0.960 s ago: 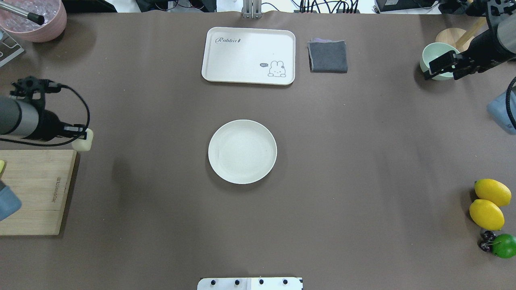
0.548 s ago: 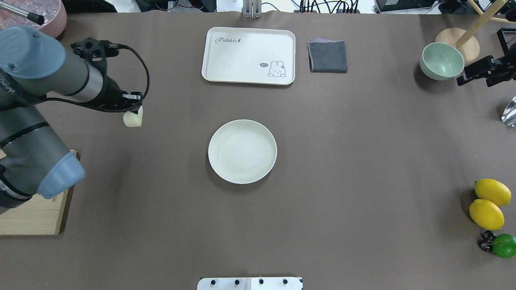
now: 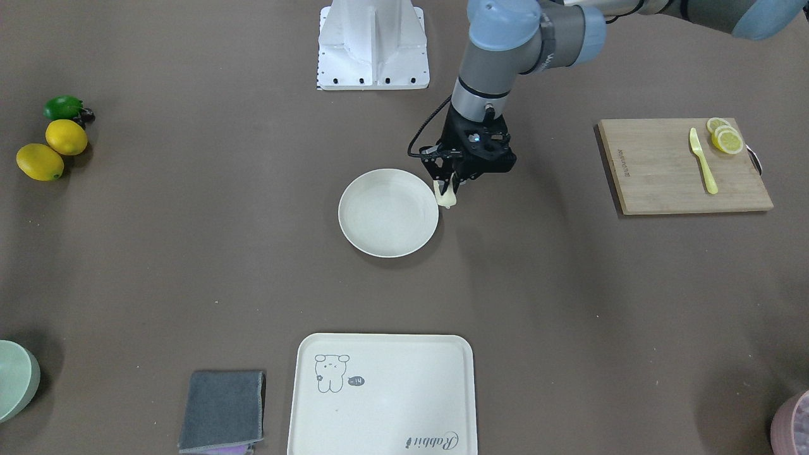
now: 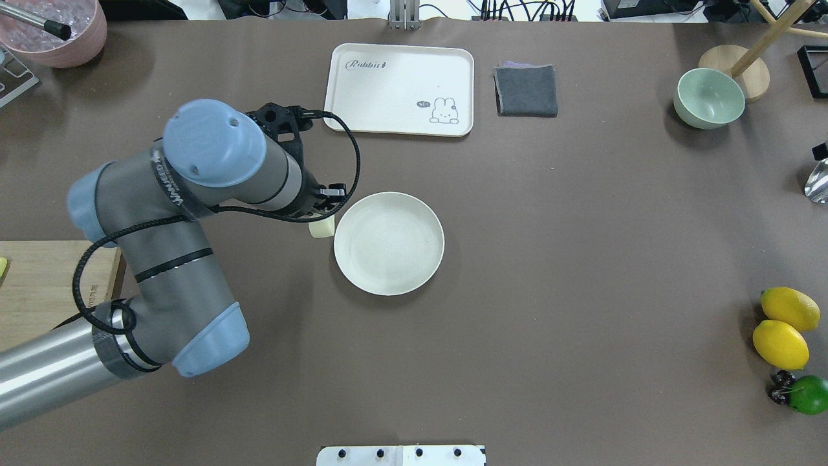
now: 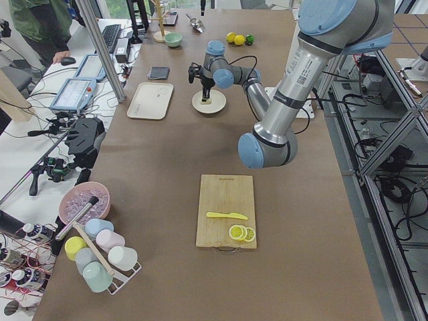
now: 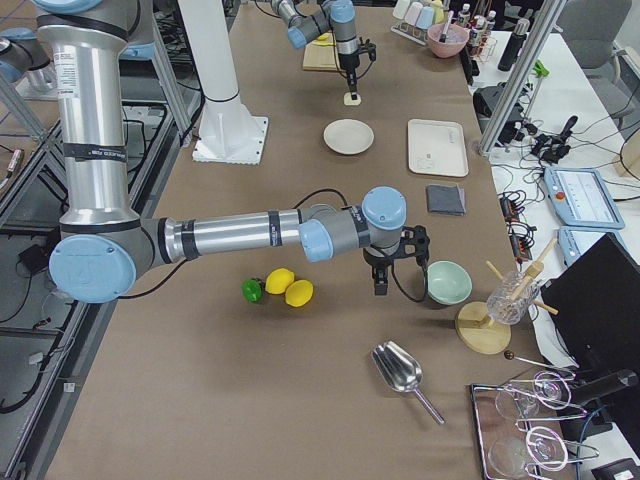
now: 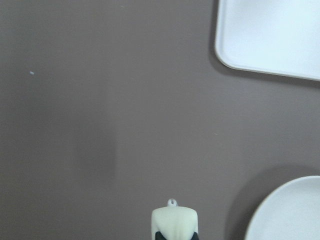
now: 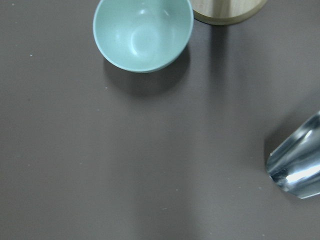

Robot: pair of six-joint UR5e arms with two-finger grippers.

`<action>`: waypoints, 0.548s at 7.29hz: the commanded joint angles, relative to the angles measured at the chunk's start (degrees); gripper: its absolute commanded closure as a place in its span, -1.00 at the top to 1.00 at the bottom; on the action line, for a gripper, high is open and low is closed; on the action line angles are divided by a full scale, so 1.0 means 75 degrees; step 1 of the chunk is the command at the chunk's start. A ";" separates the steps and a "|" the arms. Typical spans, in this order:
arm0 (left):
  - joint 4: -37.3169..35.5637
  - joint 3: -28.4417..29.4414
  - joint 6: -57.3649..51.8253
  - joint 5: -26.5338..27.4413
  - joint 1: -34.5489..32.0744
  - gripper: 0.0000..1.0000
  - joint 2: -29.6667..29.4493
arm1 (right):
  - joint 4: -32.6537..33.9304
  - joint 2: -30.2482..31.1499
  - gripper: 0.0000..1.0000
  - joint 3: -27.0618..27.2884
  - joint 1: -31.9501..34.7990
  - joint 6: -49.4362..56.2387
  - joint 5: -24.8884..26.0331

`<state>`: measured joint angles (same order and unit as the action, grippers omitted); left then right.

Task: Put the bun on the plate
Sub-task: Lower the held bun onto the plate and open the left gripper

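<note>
at the far left edge of the overhead view a pink bowl (image 4: 65,39) sits in the corner of the bench (image 4: 582,272), and nearer to me lies a wooden cutting board (image 4: 52,285) carrying a pale yellow knife (image 3: 703,161) and some lemon slices (image 3: 725,138).

my left arm reaches in from that side, its wrist pointing down. my left gripper (image 3: 450,186) is clamped on the bun (image 4: 321,226), which sticks out below the fingers. the bun hangs off the bench, just beside the plate (image 4: 414,259) on its left rim. it is not over the plate's middle. my left wrist camera shows the bun's pale top at the bottom of its view and the curve of the plate's edge at the lower right.

the plate lies bare near the bench's centre. beyond it is the cream tray (image 4: 388,90) with a small animal drawing, and beside that a folded grey cloth (image 4: 526,90).

further right stand the pale green bowl (image 4: 708,97) and a round wooden base (image 4: 737,68) with a rod. my right gripper (image 6: 379,288) hangs near that bowl, seen only from the side camera, so i cannot tell whether its fingers are apart or together. a metal scoop (image 4: 816,184) shows at the right edge, and nearer me two lemons (image 4: 789,309) and a lime (image 4: 808,395) lie together.
</note>
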<state>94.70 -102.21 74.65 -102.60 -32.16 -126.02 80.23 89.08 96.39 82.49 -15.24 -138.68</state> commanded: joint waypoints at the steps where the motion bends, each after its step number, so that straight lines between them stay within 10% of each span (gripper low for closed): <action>1: 0.0064 0.0792 0.0509 0.0774 0.0653 -0.49 -0.0772 | 0.0634 0.0087 1.00 0.0003 0.0344 0.0847 0.0046; 4: 0.0274 0.1510 0.0570 0.1198 0.0995 -0.07 -0.1092 | 0.0635 0.0111 1.00 0.0003 0.0368 0.0860 0.0058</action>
<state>95.94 -92.38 78.77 -95.13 -25.85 -133.70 84.90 89.98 96.41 85.15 -8.92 -138.27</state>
